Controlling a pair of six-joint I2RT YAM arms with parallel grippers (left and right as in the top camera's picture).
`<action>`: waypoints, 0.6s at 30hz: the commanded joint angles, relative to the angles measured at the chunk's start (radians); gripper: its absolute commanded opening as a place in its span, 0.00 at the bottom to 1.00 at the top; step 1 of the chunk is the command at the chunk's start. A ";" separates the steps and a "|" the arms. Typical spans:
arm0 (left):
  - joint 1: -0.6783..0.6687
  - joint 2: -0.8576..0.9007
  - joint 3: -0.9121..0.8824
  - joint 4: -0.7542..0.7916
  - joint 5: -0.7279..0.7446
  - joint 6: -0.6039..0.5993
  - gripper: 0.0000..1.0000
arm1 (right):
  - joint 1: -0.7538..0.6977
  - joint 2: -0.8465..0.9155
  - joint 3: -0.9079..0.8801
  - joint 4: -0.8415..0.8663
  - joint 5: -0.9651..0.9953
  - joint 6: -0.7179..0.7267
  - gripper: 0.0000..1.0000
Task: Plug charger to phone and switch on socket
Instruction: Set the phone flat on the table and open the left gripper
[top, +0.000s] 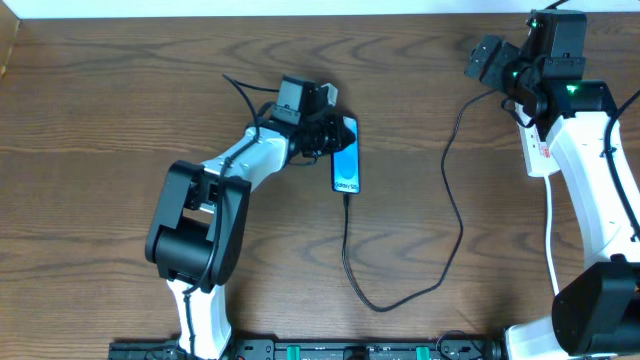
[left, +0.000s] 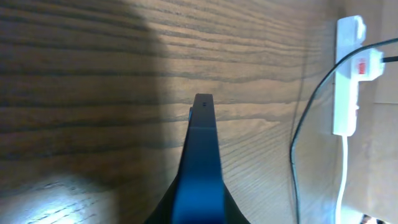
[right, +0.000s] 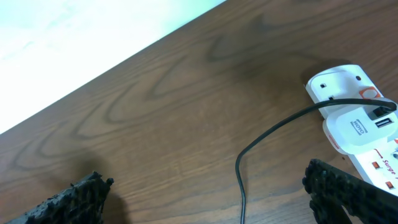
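Left gripper (top: 328, 128) pinches the 12 o'clock end of the phone (top: 347, 160), a slim glossy slab with a blue screen, near the centre of the grained wooden table (top: 120, 100). The thin black charger (right: 240, 180) meets its 6 o'clock end and loops to the smooth white socket (right: 348, 134) at 2 o'clock. Right gripper (top: 488, 60), ribbed fingers (right: 74, 199) spread, hangs near it.

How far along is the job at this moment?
Done, it seems: the charger reaches the lower end of the phone. In hand: the left gripper is shut on the phone, the right gripper open near the socket. Left: switching the socket on.
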 joint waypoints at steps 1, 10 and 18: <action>-0.008 0.000 0.011 -0.009 -0.045 0.012 0.07 | 0.000 -0.013 0.003 -0.008 0.013 -0.018 0.99; -0.008 0.025 0.011 -0.026 -0.044 -0.011 0.07 | 0.000 -0.013 0.003 -0.012 0.013 -0.018 0.99; -0.011 0.039 0.011 -0.027 -0.045 -0.022 0.08 | 0.000 -0.013 0.003 -0.014 0.013 -0.018 0.99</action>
